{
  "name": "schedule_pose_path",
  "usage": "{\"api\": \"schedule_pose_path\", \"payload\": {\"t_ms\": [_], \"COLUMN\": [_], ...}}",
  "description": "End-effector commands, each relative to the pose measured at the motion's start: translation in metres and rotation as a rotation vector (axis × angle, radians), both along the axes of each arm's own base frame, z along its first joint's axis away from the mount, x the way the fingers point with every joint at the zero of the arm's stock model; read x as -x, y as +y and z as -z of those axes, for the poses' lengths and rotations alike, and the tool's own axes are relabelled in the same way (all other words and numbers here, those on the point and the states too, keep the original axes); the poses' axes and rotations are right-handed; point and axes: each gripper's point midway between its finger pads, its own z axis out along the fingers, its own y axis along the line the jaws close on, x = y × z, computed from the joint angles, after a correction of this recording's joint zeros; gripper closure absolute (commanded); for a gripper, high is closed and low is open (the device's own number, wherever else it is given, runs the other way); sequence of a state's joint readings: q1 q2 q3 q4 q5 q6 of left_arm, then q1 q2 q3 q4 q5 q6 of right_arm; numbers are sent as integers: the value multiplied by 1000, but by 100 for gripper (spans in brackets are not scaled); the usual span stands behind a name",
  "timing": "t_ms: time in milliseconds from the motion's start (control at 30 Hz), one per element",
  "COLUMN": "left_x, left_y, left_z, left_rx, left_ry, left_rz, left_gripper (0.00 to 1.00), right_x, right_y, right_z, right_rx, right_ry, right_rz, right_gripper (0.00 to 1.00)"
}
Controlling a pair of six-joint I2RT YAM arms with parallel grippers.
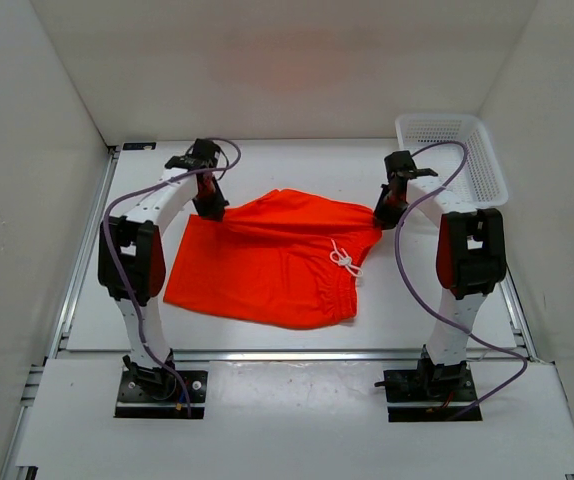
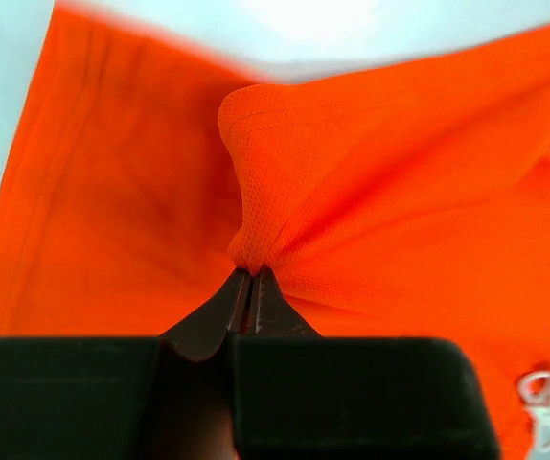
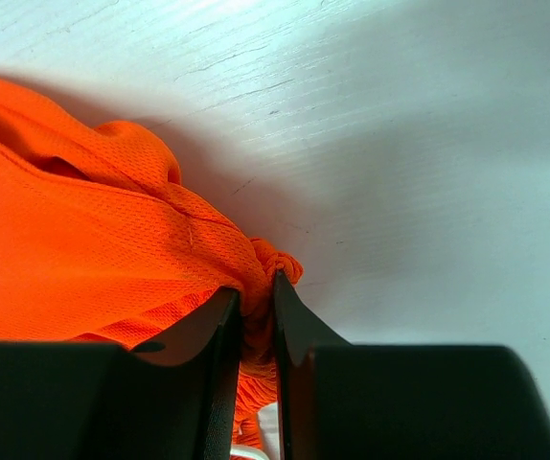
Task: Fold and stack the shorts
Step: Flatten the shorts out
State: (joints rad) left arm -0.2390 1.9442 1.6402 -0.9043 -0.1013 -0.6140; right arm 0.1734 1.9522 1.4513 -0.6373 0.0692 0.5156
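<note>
Left gripper [image 2: 251, 272] and right gripper [image 3: 257, 286] pinched the shorts' [image 1: 267, 268] far edge. I saw them lying crosswise, waistband [image 1: 354, 290] rightward.

Readable text, labels, brands, numbers, signs: none in any of the three views. The shorts [image 1: 267, 265] show no legible print or tag.
</note>
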Motion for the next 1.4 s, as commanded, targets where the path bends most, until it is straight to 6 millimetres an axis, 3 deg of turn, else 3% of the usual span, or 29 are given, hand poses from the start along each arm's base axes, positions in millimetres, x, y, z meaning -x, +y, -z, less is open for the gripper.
{"api": "schedule_pose_path", "payload": {"t_ms": [0,100,133,167,267,300,333,367,400,433,467,500,533,567,600,633,800,867,933,1000,1033,1067,1100,1167,1200,1233,1367], "left_x": [17,12,11,-1,-28,-35,-44,-60,-66,-73,-79,-96,-94,-98,-102,-101,-94,-88,-87,-86,-86,-84,-87,-90,-94,-94,-100], "left_y": [9,5,3,1,-5,-4,-6,-9,-10,-16,-21,-28,-42,-52,-72,-84,-99,-99,-100,-103,-103,-102,-99,-90,-81,-73,-20], "left_z": [13,18,14,-1,-37,-41,-34,-47,-46,-20,-15,-34,-9,-10,-20,-18,15,29,32,32,32,35,20,9,-14,-21,-79], "left_rx": [-4,-3,6,12,19,11,4,6,0,12,22,41,48,55,58,68,85,82,92,107,107,105,94,73,60,53,47], "left_ry": [19,32,29,-15,-107,-120,-112,-154,-150,-92,-77,-126,-65,-69,-106,-106,-40,-1,4,7,7,16,-15,-40,-90,-99,-211], "left_rz": [-50,3,7,15,43,37,47,60,69,82,102,129,165,196,240,287,329,341,346,353,353,352,333,298,264,249,127], "left_gripper": [86,59,46,18,11,19,25,31,36,44,44,44,41,31,26,22,19,28,43,79,90,90,90,90,90,90,90], "right_x": [-10,-9,-9,-9,-10,-7,-8,-8,-8,-8,-7,-4,-4,-4,-7,-7,-8,-8,-7,-7,-7,-7,-7,-7,-7,-7,-6], "right_y": [-1,1,1,1,-2,-3,-4,-5,-5,-5,1,1,1,1,1,1,1,1,3,3,3,3,3,3,3,3,-1], "right_z": [-25,-25,-25,-25,-29,-26,-29,-29,-29,-29,-29,-29,-29,-29,-32,-32,-34,-34,-35,-35,-35,-35,-35,-35,-35,-35,-39], "right_rx": [33,41,45,45,64,66,72,76,76,76,65,66,66,66,64,64,64,64,56,56,56,56,56,56,56,56,75], "right_ry": [-63,-65,-65,-65,-77,-68,-79,-79,-79,-79,-78,-69,-69,-69,-77,-78,-79,-79,-78,-78,-78,-78,-78,-78,-78,-78,-90], "right_rz": [-14,-19,-28,-28,-30,-31,-27,-35,-35,-35,-49,-50,-50,-50,-49,-49,-49,-49,-53,-53,-53,-53,-53,-53,-53,-53,-43], "right_gripper": [100,100,100,100,100,100,100,100,100,100,100,100,100,100,100,100,100,100,100,100,100,100,100,100,100,100,100]}}
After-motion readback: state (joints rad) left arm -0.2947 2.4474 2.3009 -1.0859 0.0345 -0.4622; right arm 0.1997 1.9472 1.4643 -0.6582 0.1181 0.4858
